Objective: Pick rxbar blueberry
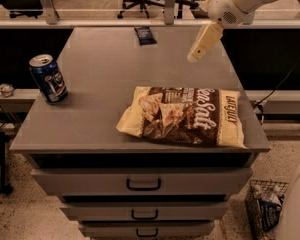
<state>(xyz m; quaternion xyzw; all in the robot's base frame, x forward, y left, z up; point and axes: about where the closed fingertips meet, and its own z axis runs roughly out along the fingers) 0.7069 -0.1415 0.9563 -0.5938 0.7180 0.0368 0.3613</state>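
The rxbar blueberry [144, 35] is a small flat dark navy wrapper lying at the far edge of the grey cabinet top [110, 84], near the middle. My gripper [196, 55] hangs from the white arm at the upper right, above the right part of the top. It is to the right of the bar and nearer to me, well apart from it. It holds nothing that I can see.
A large cream-and-brown chip bag [185, 116] lies at the front right of the top. A blue soda can [48, 78] stands at the left edge. Drawers sit below the top. A wire basket [265, 211] is on the floor at the right. Office chairs stand behind.
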